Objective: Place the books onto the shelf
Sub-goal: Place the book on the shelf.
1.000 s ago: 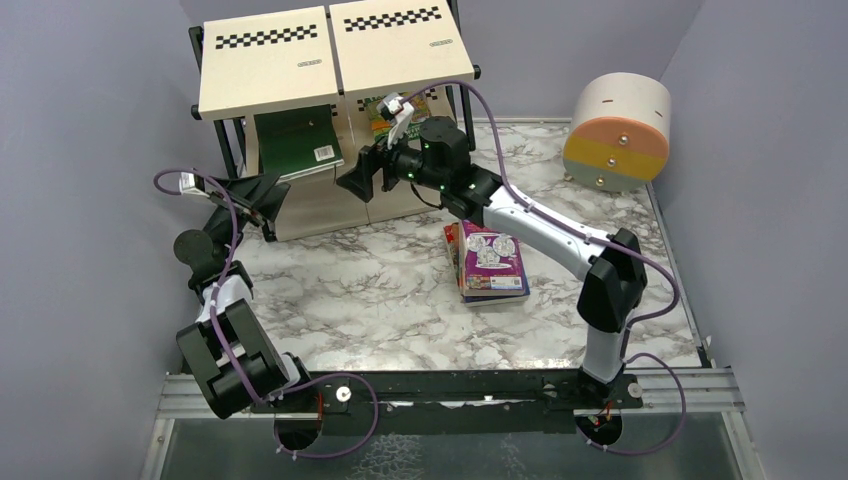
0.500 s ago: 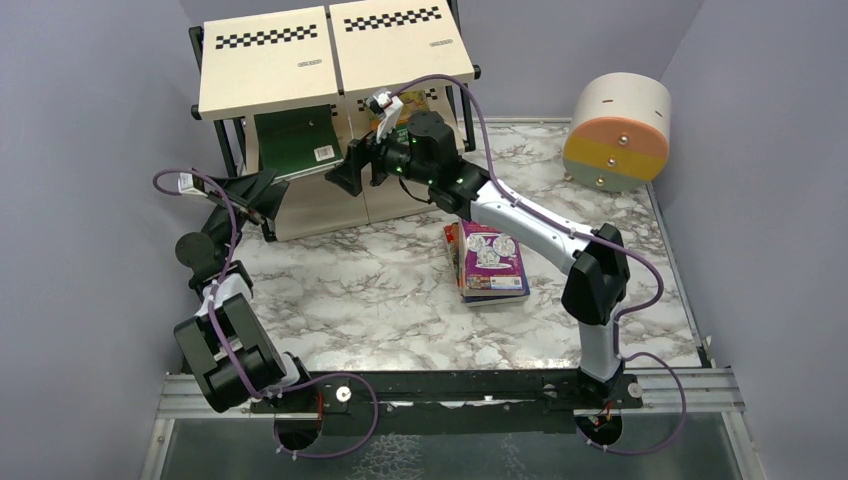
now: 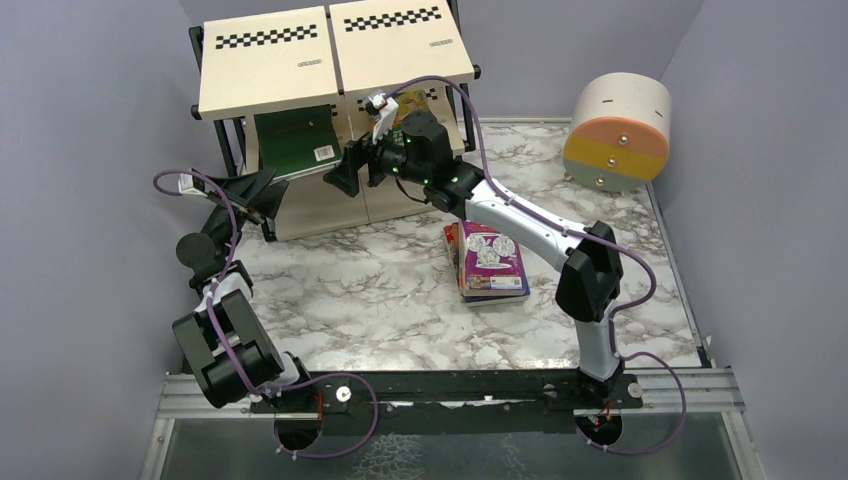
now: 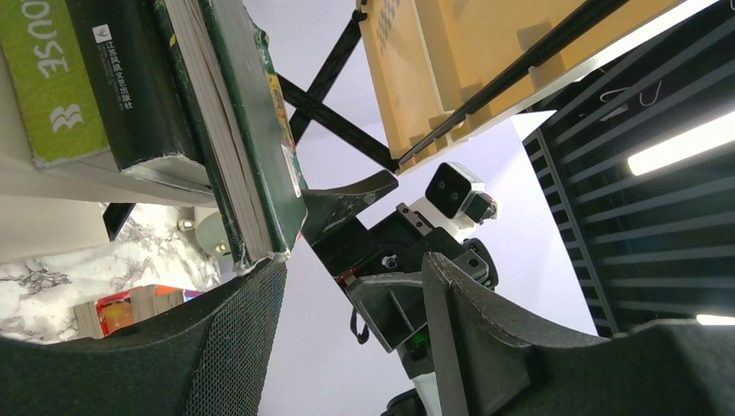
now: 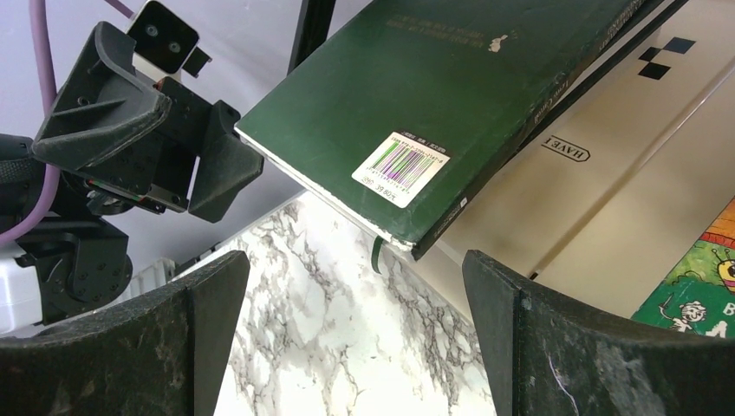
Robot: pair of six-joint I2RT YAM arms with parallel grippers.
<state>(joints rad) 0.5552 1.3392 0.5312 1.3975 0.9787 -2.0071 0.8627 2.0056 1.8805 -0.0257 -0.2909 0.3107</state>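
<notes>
Jaws apart; green book [image 3: 295,138] half hidden

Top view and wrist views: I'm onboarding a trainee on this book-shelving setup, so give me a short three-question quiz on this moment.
1. True or false: the green book sits fully pushed into the shelf.
2. Where is the stack of books that is not yet shelved? A on the table; B on top of the shelf; C on the floor.
3. Fill in: the right gripper faces the green book's corner with its jaws ____.
Key: 1 false, it overhangs the front edge; 2 A; 3 open.
</notes>
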